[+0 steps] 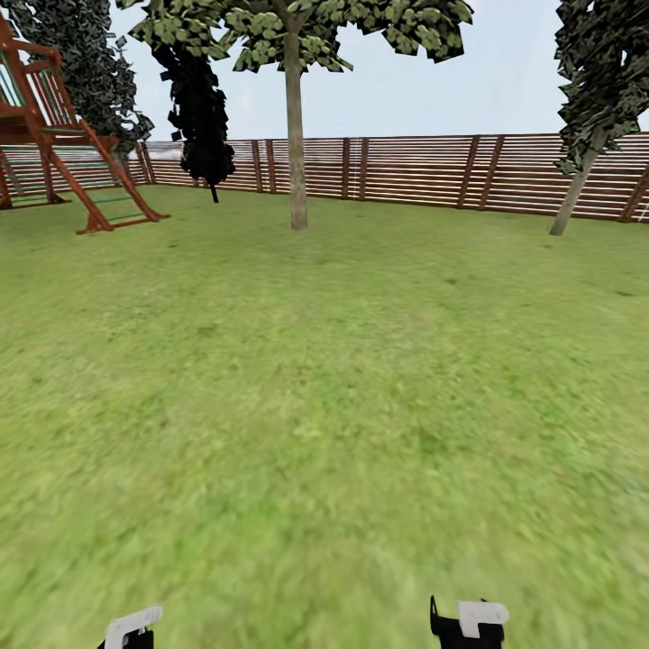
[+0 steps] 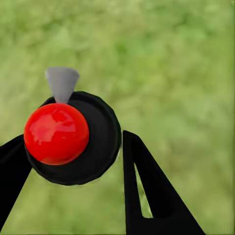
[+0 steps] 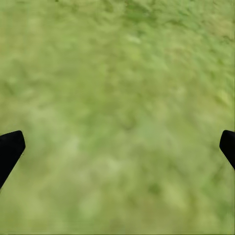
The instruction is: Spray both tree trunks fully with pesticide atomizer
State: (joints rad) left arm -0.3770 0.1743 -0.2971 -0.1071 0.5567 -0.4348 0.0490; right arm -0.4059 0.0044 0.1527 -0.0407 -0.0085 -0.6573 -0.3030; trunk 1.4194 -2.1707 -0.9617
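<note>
- Pesticide atomizer [image 2: 73, 137] sitting between the left gripper [image 2: 73, 161] fingers in the left wrist view: black round body, glossy red ball on top, grey cone nozzle poking out past the body.
- Jaws closed in on the black body from both sides, one finger [image 2: 152, 191] just at its edge, the other tucked under the opposite side; looks like a firm side pinch, leaving the nozzle free to point outward.
- Carried low over the grass, likely for transport rather than spraying, since nothing but lawn lies beyond the nozzle.
- Right gripper [image 3: 117, 147] spread wide, holding nothing; only two dark finger tips at the frame edges over bare grass.
- In the head view, both wrists low at the frame bottom, left [image 1: 131, 628] and right [image 1: 469, 624], kept clear of the forward sightline.
- Nearest tree trunk [image 1: 296, 135] dead ahead, well apart from the robot, standing before the slatted fence [image 1: 424, 171].
- Second trunk [image 1: 577, 185] leaning at far right by the fence.
- Black cone tree [image 1: 200, 108] and wooden play frame [image 1: 63, 135] off to the left, not targets.
- Lawn [image 1: 324, 406] open between robot and trunk; next step judged as driving closer before spraying.
</note>
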